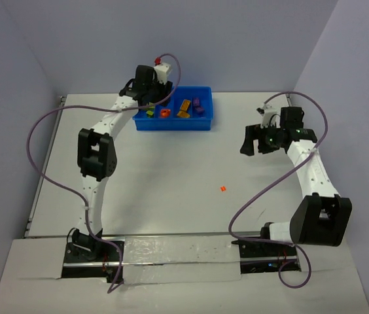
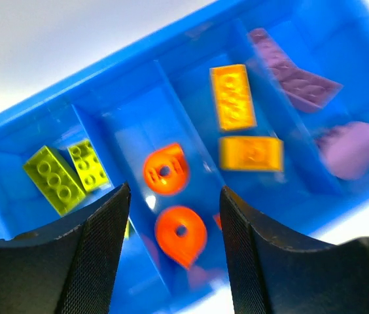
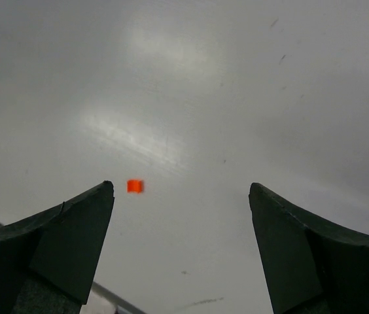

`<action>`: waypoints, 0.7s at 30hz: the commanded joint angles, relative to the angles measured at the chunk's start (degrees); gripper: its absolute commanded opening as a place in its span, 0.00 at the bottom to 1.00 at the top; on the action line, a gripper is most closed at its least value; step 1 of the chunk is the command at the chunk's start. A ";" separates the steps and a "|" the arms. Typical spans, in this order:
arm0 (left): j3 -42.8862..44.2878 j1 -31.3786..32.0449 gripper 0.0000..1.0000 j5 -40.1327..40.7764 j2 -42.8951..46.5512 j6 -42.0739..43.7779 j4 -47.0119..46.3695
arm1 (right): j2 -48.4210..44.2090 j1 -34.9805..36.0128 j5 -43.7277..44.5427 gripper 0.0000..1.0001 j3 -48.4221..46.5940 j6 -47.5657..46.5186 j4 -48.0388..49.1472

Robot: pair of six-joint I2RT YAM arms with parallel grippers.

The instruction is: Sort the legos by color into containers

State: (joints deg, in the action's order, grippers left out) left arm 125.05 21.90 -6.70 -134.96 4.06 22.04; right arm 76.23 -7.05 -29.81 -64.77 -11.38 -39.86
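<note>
Plain white table (image 1: 171,176), matte, with a few faint scuffs and dark specks up close. Boxed in on three sides by pale lavender-grey walls: back wall (image 1: 184,39), left wall (image 1: 4,118), right wall (image 1: 361,85). Thin metal rail (image 1: 46,157) down the table's left edge. Shiny strip (image 1: 178,252) across the near edge, tape by the look of it. Soft, even light, showing as a broad hazy glare (image 3: 125,131) on the tabletop.
</note>
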 commanded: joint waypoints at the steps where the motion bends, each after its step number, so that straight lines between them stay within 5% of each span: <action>1: -2.51 -0.70 0.65 -7.33 13.91 -3.33 2.48 | -2.07 4.52 -2.99 0.89 3.44 -13.43 -8.39; 7: -11.14 -2.12 0.73 -24.58 26.93 0.25 8.20 | -6.09 13.03 -6.67 0.74 10.55 -36.89 -14.45; 12: -19.63 -2.30 0.74 -29.67 36.19 1.42 7.90 | -5.93 17.46 -7.41 0.69 12.70 -50.32 -11.27; 15: -22.13 -2.55 0.74 -24.12 39.95 0.03 7.93 | 0.50 24.00 -0.04 0.64 9.13 -46.05 -11.76; 21: -27.53 -5.95 0.74 -17.51 46.06 -2.49 6.83 | 6.42 29.25 2.59 0.52 9.47 -17.60 -5.47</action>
State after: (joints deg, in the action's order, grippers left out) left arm 100.35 18.65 -28.34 -92.86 3.46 28.69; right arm 81.78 20.69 -29.73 -55.18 -45.53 -49.81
